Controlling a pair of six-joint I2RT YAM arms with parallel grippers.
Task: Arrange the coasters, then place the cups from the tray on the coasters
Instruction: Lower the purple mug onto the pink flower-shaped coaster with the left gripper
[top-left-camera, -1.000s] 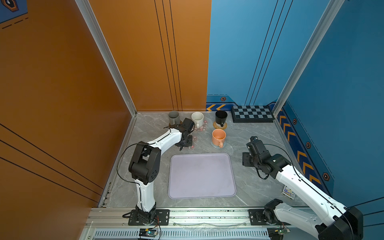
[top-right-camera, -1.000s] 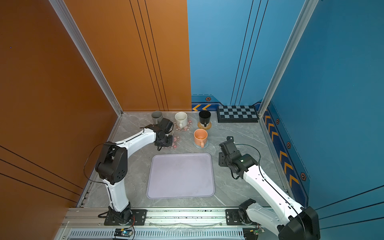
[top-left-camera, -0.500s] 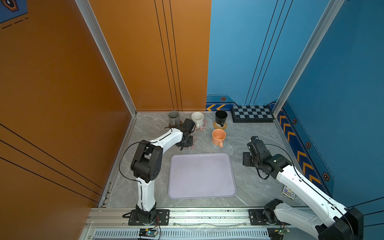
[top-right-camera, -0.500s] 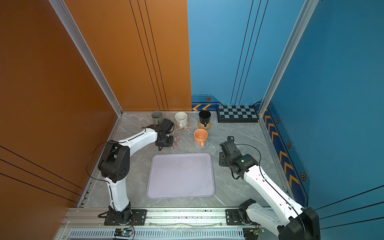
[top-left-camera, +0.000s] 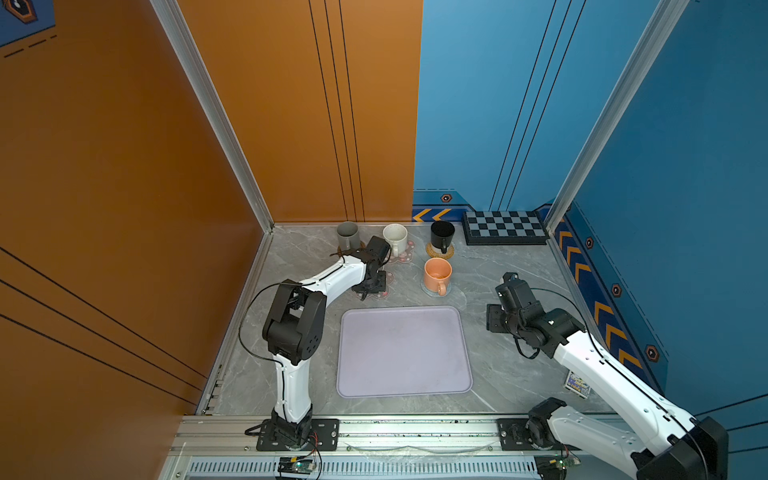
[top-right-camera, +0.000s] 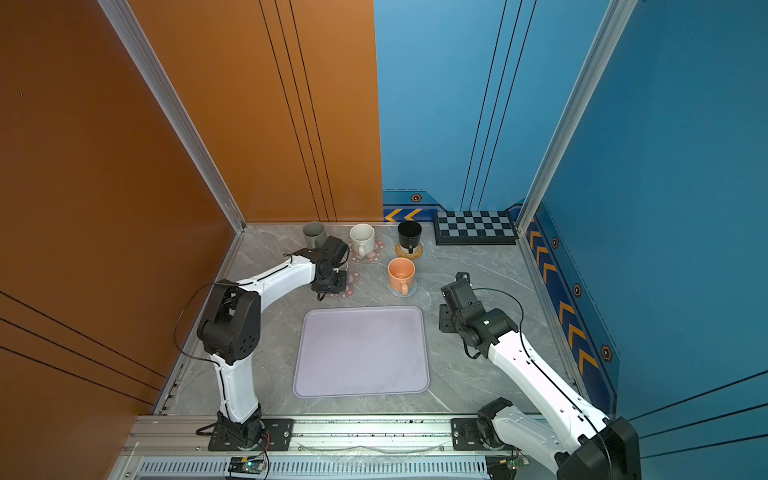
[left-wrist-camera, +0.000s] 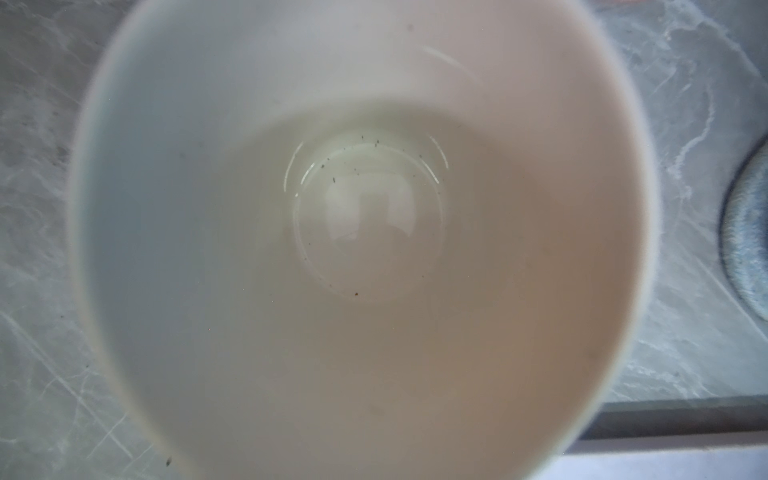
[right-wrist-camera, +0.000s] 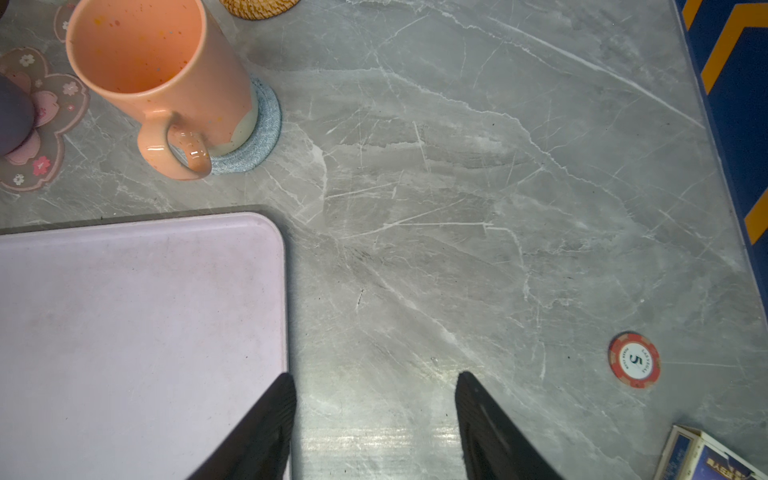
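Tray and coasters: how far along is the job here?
Done: the tray is empty; white cup on a pink flower coaster, black cup on the rattan coaster, orange cup on the woven coaster; the mat under the grey cup is mostly hidden. In hand: the left hand, shut on the lavender cup, at the other pink flower coaster. Left: release and withdraw. The right hand is open, idle beside the tray.

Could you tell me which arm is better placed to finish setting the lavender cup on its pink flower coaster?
Left, I would say: the left gripper is shut on the lavender cup, right at the pink flower coaster; the right gripper hangs open beside the tray, holding nothing.
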